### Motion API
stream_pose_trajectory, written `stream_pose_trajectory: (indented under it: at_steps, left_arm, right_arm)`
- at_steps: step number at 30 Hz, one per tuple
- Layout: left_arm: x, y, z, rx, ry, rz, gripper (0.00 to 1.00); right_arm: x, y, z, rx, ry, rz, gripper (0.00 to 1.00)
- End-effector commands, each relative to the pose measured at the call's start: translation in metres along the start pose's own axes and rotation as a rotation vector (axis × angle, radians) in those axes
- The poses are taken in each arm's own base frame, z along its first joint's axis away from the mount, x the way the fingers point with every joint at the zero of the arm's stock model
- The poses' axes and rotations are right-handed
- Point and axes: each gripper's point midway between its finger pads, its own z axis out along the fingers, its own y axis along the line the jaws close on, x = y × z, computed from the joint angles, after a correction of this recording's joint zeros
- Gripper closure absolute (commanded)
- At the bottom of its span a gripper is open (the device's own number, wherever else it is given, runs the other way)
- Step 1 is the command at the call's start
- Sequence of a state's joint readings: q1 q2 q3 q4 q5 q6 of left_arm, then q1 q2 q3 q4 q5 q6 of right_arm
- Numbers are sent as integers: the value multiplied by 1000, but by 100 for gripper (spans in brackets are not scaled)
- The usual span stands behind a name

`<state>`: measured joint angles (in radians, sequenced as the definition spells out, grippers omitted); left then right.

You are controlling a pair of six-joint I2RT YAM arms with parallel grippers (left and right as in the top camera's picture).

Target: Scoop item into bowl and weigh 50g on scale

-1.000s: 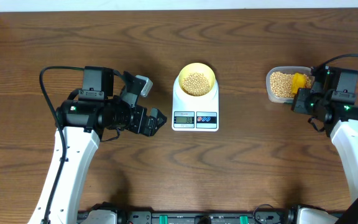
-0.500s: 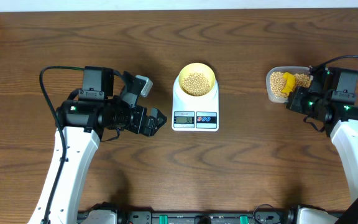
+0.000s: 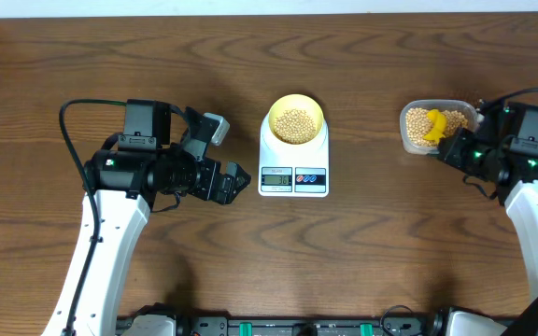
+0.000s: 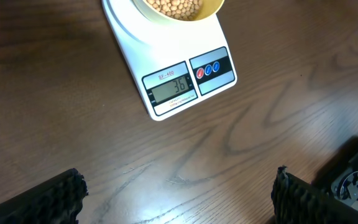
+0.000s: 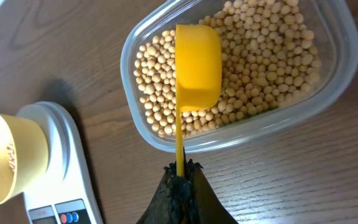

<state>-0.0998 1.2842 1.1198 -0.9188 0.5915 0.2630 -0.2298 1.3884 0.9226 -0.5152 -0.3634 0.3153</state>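
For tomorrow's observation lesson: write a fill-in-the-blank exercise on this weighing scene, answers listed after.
The yellow bowl of beans stands on the ____. Its display reads ____. The right claw is shut on a yellow ____ over the tub. The left claw is ____.
Missing: scale; 36; scoop; open.

Pale yellow bowl [image 3: 294, 99], beige-tan beans [image 3: 294, 126], white scale [image 3: 292, 155], red and blue buttons [image 4: 209, 70], bright yellow scoop [image 5: 197, 62], clear tub [image 5: 165, 138], dark wood-grain table [image 3: 344, 252]
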Motion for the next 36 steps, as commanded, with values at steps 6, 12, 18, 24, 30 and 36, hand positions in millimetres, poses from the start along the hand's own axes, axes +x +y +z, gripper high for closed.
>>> stream_pose_trajectory:
  at_steps: [6, 12, 18, 24, 30, 36]
  left_arm:
    - [3, 3, 2, -8, 11, -5, 2]
    - [3, 4, 2, -9, 11, -5, 2]
    - [3, 4, 2, -9, 11, -5, 2]
    - [3, 4, 2, -9, 11, -5, 2]
    - [3, 4, 2, -9, 11, -5, 2]
    - [3, 4, 2, -9, 11, -5, 2]
  right_arm:
    - [9, 2, 4, -86, 31, 110, 99]
    - [6, -3, 3, -102, 18, 158, 99]
    - [0, -2, -2, -151, 9, 191, 99]
    - [-4, -12, -5, -147, -4, 255, 99]
    - [-7, -8, -12, -223, 6, 281, 99]
    - [-11, -8, -23, -305, 5, 316, 99]
